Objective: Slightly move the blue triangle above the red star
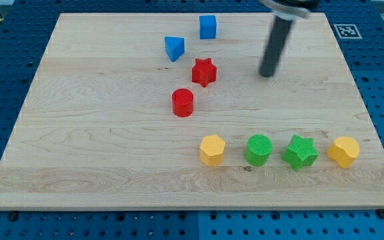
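The wooden tabletop (99, 153) filled most of the view, lying on a blue pegboard surface (5, 80). My rod came down from the view's top right, and my tip (267, 75) stood on bare wood to the view's right of the upper cluster, well apart from every block. There was no hand on this arm – only the rod – so there was nothing to be clenched or released, and nothing was being grasped.

Along the view's bottom ran a row of four blocks: a yellow hexagon (213, 150), a green cylinder (259, 149), a green star (301, 152) and a second yellow block (344, 151), its shape not sure. Nearer the middle sat a red cylinder (183, 103), and up and to the right of it the red star (204, 72). A blue cube (208, 27) stood near the top edge.

The blue triangle (174, 48) lay up and to the view's left of the red star, close but not touching it. By my judgement the push had not begun – this was the approach step. The next move called for bringing my tip round to the triangle's left side without brushing the star or the cube, then a short nudge toward the view's right, so the triangle sat straight above the star
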You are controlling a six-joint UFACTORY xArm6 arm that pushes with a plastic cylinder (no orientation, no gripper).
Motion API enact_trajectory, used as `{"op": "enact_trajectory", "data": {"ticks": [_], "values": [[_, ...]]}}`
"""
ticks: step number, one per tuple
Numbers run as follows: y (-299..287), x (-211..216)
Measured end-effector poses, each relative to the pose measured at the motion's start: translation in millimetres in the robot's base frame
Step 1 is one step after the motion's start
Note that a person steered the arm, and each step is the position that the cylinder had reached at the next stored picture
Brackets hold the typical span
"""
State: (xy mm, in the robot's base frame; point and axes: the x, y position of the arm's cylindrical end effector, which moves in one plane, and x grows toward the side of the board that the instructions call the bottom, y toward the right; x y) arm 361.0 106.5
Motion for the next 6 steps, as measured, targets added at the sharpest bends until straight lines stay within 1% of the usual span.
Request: {"op": "enact_trajectory", "data": {"ticks": [1, 2, 5, 6], "values": [[-35, 0], [-53, 0], [-90, 15], [-95, 15]]}}
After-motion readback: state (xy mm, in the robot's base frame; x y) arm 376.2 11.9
